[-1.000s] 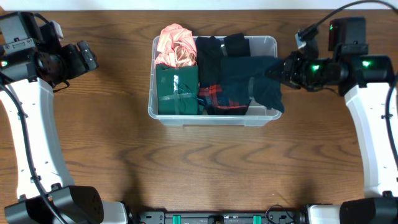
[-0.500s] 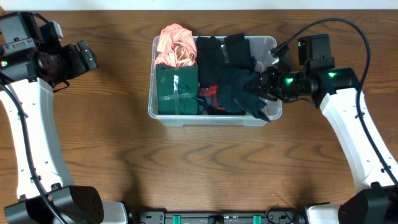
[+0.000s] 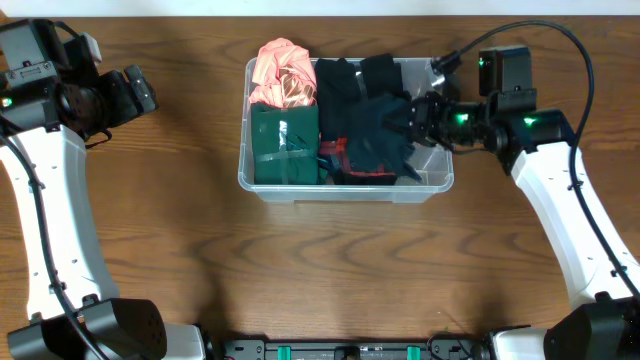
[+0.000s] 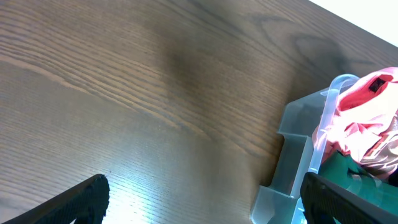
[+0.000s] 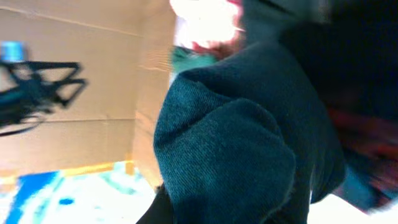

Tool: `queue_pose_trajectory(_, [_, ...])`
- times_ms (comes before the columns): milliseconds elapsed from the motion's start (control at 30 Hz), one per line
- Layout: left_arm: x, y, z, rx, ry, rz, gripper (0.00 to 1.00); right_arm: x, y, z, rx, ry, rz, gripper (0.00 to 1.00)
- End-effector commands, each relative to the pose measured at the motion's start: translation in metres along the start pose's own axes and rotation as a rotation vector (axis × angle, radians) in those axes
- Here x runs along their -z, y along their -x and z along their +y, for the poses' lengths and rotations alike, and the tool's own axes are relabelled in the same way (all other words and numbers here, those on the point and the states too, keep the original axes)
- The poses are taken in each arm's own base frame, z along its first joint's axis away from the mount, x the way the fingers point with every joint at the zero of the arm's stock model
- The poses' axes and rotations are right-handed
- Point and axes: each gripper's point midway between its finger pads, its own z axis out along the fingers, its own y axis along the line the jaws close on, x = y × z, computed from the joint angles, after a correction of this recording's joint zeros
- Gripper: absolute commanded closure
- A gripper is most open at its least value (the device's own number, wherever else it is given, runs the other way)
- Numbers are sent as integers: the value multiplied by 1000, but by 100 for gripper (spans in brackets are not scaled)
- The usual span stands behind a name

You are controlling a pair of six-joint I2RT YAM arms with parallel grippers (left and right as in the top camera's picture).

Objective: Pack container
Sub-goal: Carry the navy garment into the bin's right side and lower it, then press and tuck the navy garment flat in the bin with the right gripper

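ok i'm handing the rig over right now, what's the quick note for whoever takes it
Left gripper: jaws open, empty, well clear of the container.
Right gripper: shut on the dark teal garment, over the container's end nearest that arm.
Done: pink cloth, green packet, black garment and plaid item are inside; the teal garment looks within the rim.
Left: press it down, release, pull the right arm back.

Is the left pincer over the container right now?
No, the left pincer hangs over the table, well off to the left of the container.
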Motion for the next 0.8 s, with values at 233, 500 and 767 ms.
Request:
queue_pose_trajectory(233, [-2,-2,3,-13,5,7,2,7,-4,78,12,313,97,99])
queue_pose_trajectory(500, [-2,-2,3,-13,5,7,2,-3,-11,32,-31,103,65,99])
queue_pose_trajectory(767, [-2,-1,3,-13,5,7,2,-3,-17,-20,-32,-150,32,99])
